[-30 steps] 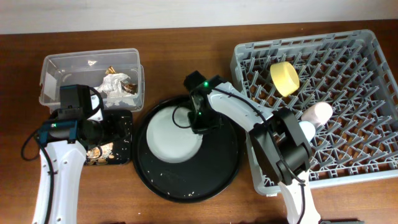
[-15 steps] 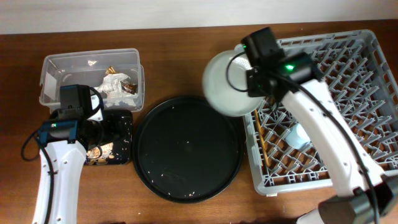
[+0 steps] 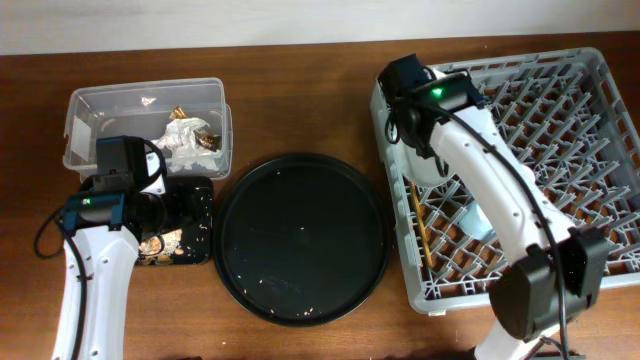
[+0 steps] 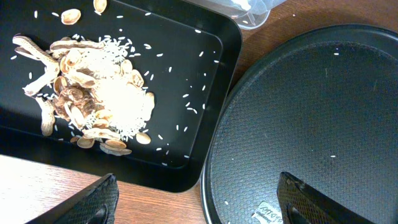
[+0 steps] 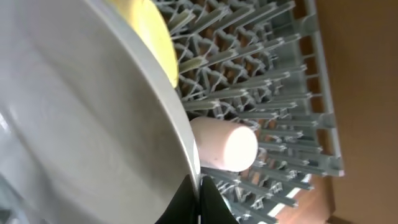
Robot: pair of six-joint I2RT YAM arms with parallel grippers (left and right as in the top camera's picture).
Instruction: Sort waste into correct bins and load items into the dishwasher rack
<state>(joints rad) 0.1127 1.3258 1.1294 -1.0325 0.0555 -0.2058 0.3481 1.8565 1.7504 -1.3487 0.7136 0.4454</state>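
Note:
My right gripper [image 5: 199, 198] is shut on the rim of the pale grey-green plate [image 5: 81, 124]. It holds the plate on edge over the left part of the grey dishwasher rack [image 3: 560, 150]; overhead, the plate [image 3: 428, 168] shows below my right gripper [image 3: 418, 140]. In the right wrist view the yellow bowl [image 5: 155, 37] and the pink cup [image 5: 225, 144] lie in the rack [image 5: 273, 81] beside the plate. The blue cup [image 3: 478, 222] and the chopsticks [image 3: 418, 225] lie in the rack. My left gripper [image 4: 199, 205] is open and empty above the edge of the shallow black tray [image 4: 205, 74], which holds food scraps [image 4: 93, 99].
The clear tub [image 3: 100, 105] at the back left holds a tissue wad [image 3: 180, 135]. The large round black tray [image 3: 300, 235] lies between the bins and the rack, with a few crumbs on it; it also shows in the left wrist view [image 4: 311, 112]. My left gripper [image 3: 185, 212] hovers over the edge of the shallow black tray [image 3: 200, 190].
My right arm lifted the plate off the round black tray and carried it right, to the rack's left side, turning it on edge. The left arm has not moved.

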